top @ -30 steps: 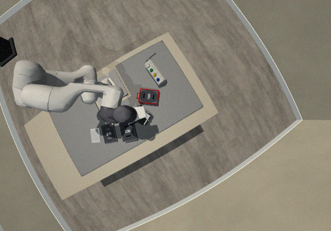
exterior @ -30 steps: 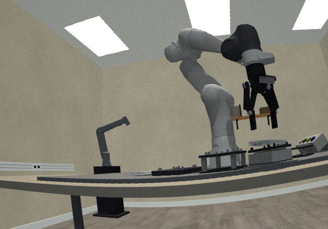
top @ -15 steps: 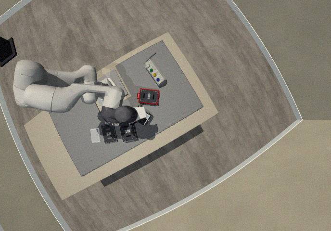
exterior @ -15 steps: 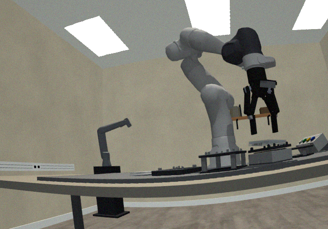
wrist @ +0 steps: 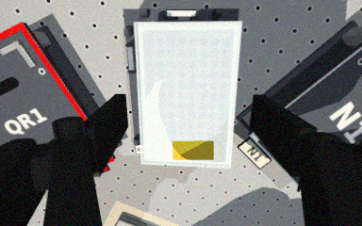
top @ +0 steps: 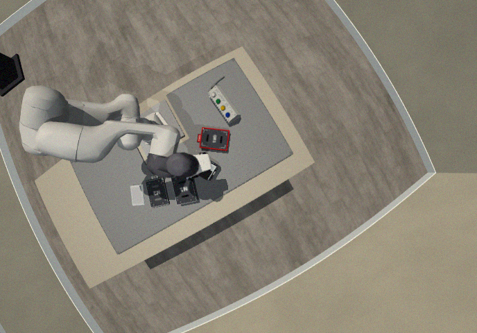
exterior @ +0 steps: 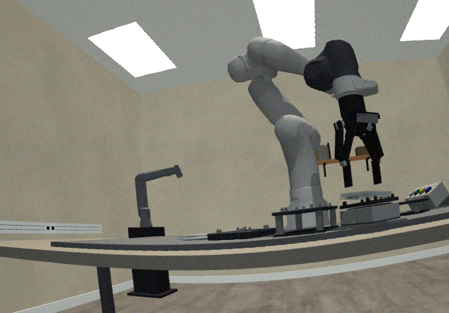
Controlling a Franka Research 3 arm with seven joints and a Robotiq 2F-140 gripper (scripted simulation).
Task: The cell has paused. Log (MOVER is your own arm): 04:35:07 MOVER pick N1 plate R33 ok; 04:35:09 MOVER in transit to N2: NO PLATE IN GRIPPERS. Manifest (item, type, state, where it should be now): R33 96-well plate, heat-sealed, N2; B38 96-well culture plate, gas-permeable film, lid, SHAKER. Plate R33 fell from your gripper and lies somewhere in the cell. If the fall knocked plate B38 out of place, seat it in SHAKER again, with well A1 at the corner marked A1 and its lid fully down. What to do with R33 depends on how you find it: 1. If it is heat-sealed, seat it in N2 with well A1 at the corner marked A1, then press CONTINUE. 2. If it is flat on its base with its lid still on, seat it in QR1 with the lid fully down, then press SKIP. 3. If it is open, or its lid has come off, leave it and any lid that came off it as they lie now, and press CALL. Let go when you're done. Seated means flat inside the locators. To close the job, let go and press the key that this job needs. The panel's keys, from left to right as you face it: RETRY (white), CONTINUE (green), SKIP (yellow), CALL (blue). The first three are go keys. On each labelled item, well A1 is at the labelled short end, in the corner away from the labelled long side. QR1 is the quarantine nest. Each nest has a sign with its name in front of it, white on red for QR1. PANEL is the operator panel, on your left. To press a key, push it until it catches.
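Observation:
A white lidded plate [wrist: 188,85] [exterior: 365,193] with a yellow label [wrist: 193,150] at its near short end lies on the dark shaker platform [wrist: 130,61] [exterior: 369,212]. The platform shows along the plate's left and far edges. My gripper [wrist: 189,110] [exterior: 361,182] is open and hangs above this plate, one finger on each long side, not touching it. A second white plate [top: 136,195] lies flat on the mat just beside the N2 nest [top: 157,191]. The N1 nest [top: 186,193] [wrist: 338,108] is empty. In the overhead view the wrist hides my fingers.
The red-framed QR1 nest [top: 215,139] [wrist: 13,89] is empty, left of the shaker in the wrist view. The key panel [top: 224,105] [exterior: 430,193] stands beyond it. A tan-framed tray [top: 160,117] [wrist: 131,217] lies near the arm's base. A raised rack [exterior: 303,219] stands beside the shaker.

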